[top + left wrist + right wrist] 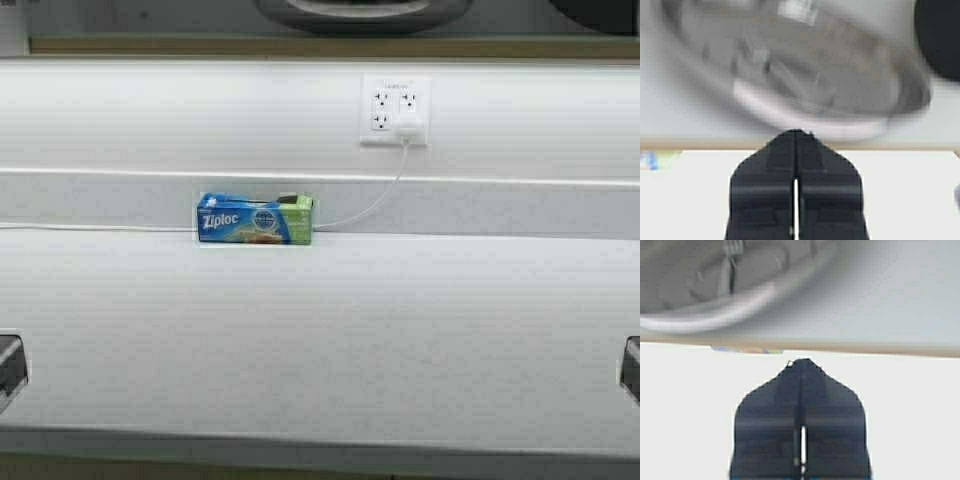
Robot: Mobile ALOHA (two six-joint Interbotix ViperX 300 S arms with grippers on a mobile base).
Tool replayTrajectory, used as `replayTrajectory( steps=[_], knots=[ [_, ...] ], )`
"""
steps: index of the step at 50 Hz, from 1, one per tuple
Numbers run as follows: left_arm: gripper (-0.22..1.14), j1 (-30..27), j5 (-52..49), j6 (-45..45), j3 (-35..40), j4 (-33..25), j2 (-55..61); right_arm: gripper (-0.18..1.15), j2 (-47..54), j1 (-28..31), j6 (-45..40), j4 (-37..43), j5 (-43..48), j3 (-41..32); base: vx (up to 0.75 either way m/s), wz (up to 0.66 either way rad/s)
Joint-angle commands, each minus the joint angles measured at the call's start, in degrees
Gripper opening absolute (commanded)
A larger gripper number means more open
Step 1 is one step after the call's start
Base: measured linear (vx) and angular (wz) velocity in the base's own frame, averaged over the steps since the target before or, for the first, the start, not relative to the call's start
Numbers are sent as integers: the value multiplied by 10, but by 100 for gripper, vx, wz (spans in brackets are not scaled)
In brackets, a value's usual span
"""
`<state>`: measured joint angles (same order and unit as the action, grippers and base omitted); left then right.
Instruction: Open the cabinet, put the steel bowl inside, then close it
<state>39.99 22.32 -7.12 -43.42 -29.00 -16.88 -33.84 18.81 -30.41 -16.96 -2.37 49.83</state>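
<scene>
Steel bowl [805, 75]: one; wide, shallow, round, mirror-bright steel with rolled rim; sat at 12 o'clock of the high view, partly cropped.
Ziploc box [255, 219]: one; blue-green cardboard rectangle, at 11 o'clock from centre of the countertop [320, 330].
Outlet [394, 110]: one; white plate, cord plugged in.
Left gripper [796, 137]: clenched, empty.
Right gripper [801, 365]: clenched, empty.

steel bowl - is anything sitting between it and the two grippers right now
Nothing visible does. In each wrist view the steel bowl lies beyond the shut left gripper and right gripper, with only the white wall and the shelf's wooden edge between. The Ziploc box stands off by the back wall.
</scene>
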Motion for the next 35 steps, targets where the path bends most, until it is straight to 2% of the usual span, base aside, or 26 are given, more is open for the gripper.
replayTrajectory(
  steps=[1, 9, 19, 35],
  knots=[
    [7, 0, -4, -80, -21, -62, -20, 7, 4, 7, 1, -2, 1, 0, -21, -8],
    [7, -17, -16, -134, -40, -81, -24, 7, 10, 6, 1, -2, -6, 4, -21, -7],
    [5, -39, -70, -141, -51, -81, -34, 7, -7, 7, 7, -2, -24, 4, -22, -5],
    [5, -46, -74, -151, -55, -63, -44, 7, -13, 6, 30, -15, -47, -7, -22, 0]
  ],
)
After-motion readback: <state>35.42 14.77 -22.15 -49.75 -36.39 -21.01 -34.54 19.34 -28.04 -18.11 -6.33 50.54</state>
